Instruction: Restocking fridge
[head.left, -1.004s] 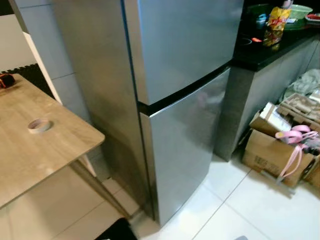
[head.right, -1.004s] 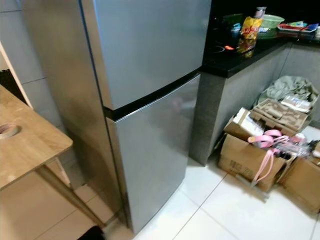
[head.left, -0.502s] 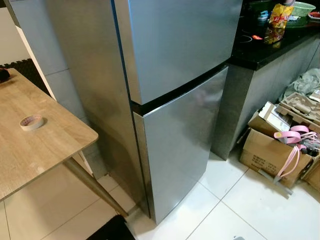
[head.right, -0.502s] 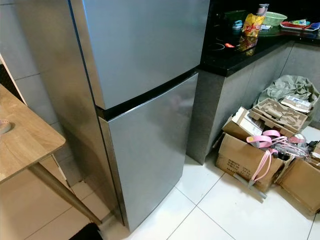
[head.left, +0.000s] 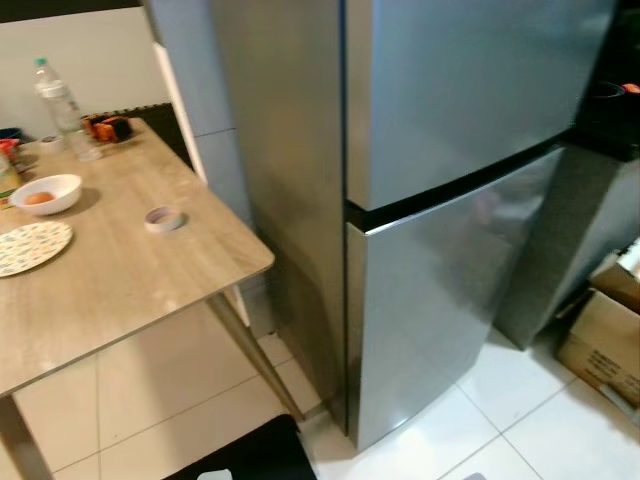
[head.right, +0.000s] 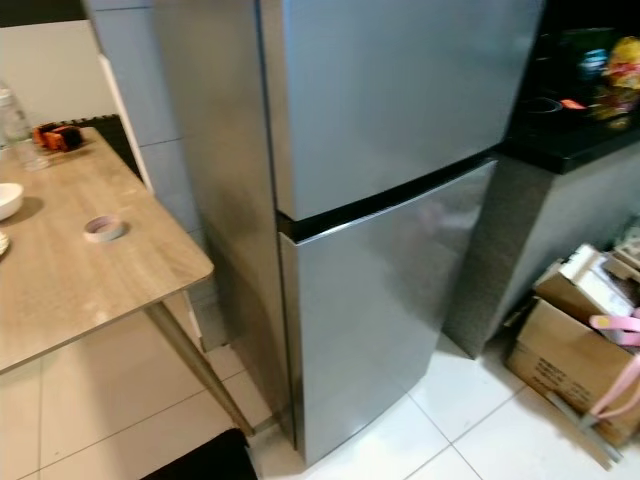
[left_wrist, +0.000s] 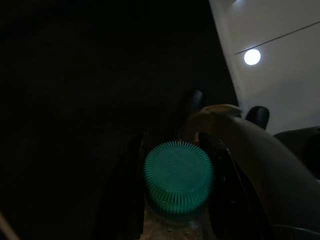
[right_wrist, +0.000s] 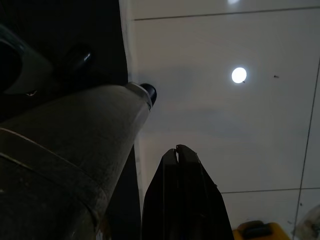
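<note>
The silver two-door fridge (head.left: 460, 120) stands straight ahead, its upper and lower (head.left: 440, 310) doors both closed. In the dark left wrist view my left gripper (left_wrist: 176, 150) is shut on a bottle with a ribbed green cap (left_wrist: 178, 172), a black finger (left_wrist: 132, 175) on either side of its neck. My right gripper (right_wrist: 176, 152) hangs over the white tile floor, its two fingers pressed together on nothing.
A wooden table (head.left: 120, 280) stands left of the fridge with a tape roll (head.left: 163, 218), a white bowl (head.left: 46, 193), a patterned plate (head.left: 30, 247) and a clear bottle (head.left: 58, 100). A black counter (head.right: 570, 150) and cardboard boxes (head.right: 580, 360) are on the right.
The head camera has swung to the left: the fridge and counter have slid right in the picture, and more of the table with its dishes has come into view.
</note>
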